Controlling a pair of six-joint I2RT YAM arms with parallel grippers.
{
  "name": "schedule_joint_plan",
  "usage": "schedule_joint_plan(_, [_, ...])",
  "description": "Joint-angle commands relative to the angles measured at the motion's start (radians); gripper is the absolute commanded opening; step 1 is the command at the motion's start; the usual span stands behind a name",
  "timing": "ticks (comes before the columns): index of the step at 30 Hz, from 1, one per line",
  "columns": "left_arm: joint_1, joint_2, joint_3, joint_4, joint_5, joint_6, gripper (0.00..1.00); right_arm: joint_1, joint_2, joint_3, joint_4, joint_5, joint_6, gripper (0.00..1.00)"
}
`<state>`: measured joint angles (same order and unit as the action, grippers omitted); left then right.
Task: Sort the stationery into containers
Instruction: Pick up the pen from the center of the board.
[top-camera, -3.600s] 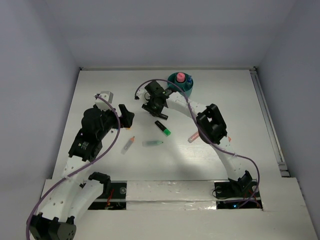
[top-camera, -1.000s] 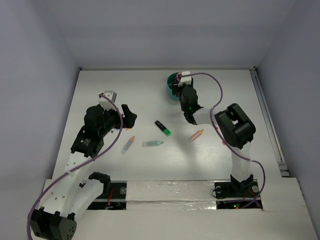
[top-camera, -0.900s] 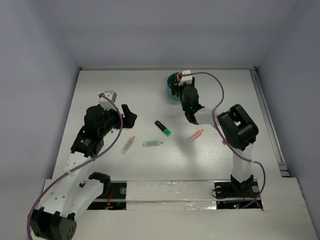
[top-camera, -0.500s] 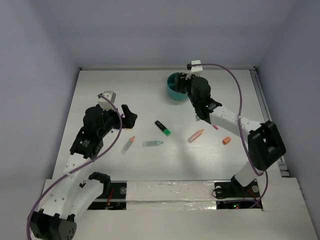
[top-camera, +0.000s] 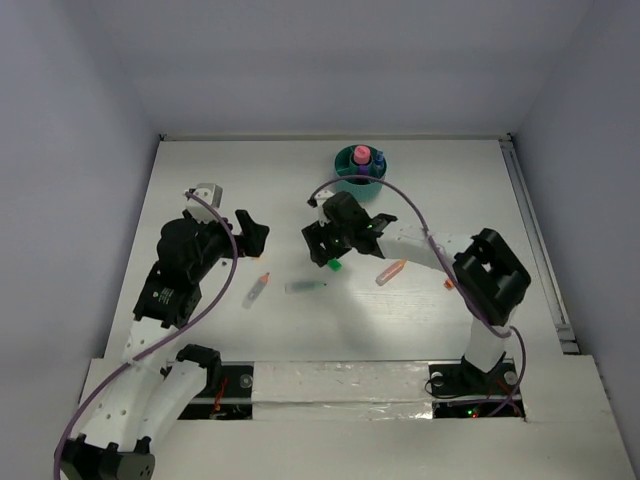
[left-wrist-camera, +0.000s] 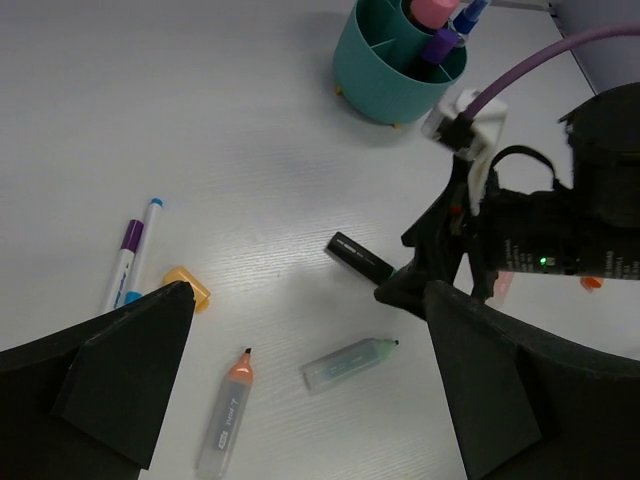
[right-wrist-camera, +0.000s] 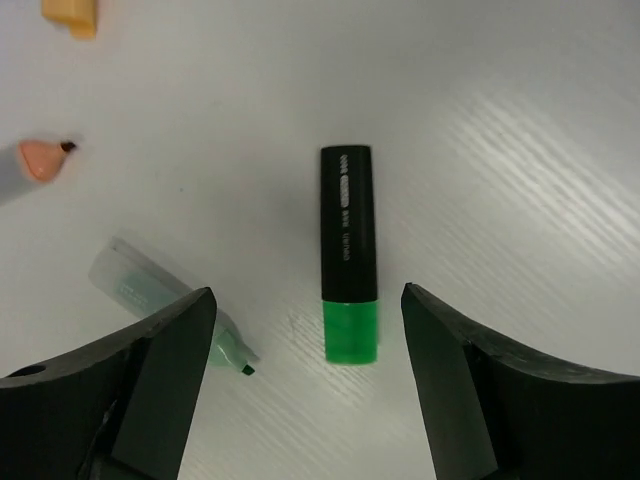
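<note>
- Pale grey walls (top-camera: 300, 60) close in the left, back and right of the scene.
- A white table (top-camera: 460, 190) with a faint wood grain fills the floor between them. Both arm bases sit at its near edge.
- The right arm (top-camera: 440, 250) bends across the middle of the table, and the left arm (top-camera: 170, 280) reaches up its left side.
- A round teal plastic organiser (left-wrist-camera: 390, 85) stands upright at the far middle. A pink-topped item (left-wrist-camera: 432, 10), a purple one (left-wrist-camera: 440, 45) and a blue one (left-wrist-camera: 470, 15) stand in it.
- The right gripper (right-wrist-camera: 305, 292) hangs over the table's centre with its jaws wide apart and gripping nothing. One finger stands on each side of a black highlighter with a green cap (right-wrist-camera: 348, 235), and bare table shows in both gaps.
- The left gripper (left-wrist-camera: 305, 290) is spread fully and empty, above the left-middle of the table.
- A clear marker with a pale green tip (left-wrist-camera: 350, 362) lies flat just near of the highlighter.
- A clear marker with an orange tip (left-wrist-camera: 228, 425) lies to its left.
- An orange-pink marker (top-camera: 391, 272) lies to the right of the right gripper.
- A purple-and-white pen (left-wrist-camera: 125, 262) and a blue-tipped pen (left-wrist-camera: 143, 240) lie side by side further left.
- A small orange cap (left-wrist-camera: 187, 290) lies just beside those two pens.
</note>
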<state>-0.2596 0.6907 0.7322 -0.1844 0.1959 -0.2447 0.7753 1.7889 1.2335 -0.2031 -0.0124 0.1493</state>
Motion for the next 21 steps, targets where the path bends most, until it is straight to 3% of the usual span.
schedule_joint_plan(1, [0.008, -0.017, 0.019, 0.034, 0.005, -0.008, 0.99, 0.021, 0.077, 0.113, -0.125, -0.032, -0.027, 0.81])
schedule_joint_plan(11, [0.017, -0.007, 0.016, 0.039, 0.033, -0.007, 0.99, 0.055, 0.253, 0.265, -0.18, 0.116, -0.066, 0.79])
schedule_joint_plan(17, [0.017, -0.008, 0.016, 0.039, 0.036, -0.007, 0.99, 0.055, 0.317, 0.325, -0.19, 0.14, -0.07, 0.66])
schedule_joint_plan(18, [0.017, -0.008, 0.016, 0.04, 0.036, -0.007, 0.99, 0.055, 0.335, 0.337, -0.194, 0.144, -0.07, 0.58])
schedule_joint_plan(21, [0.017, -0.008, 0.016, 0.04, 0.037, -0.007, 0.99, 0.055, 0.359, 0.365, -0.205, 0.176, -0.071, 0.5])
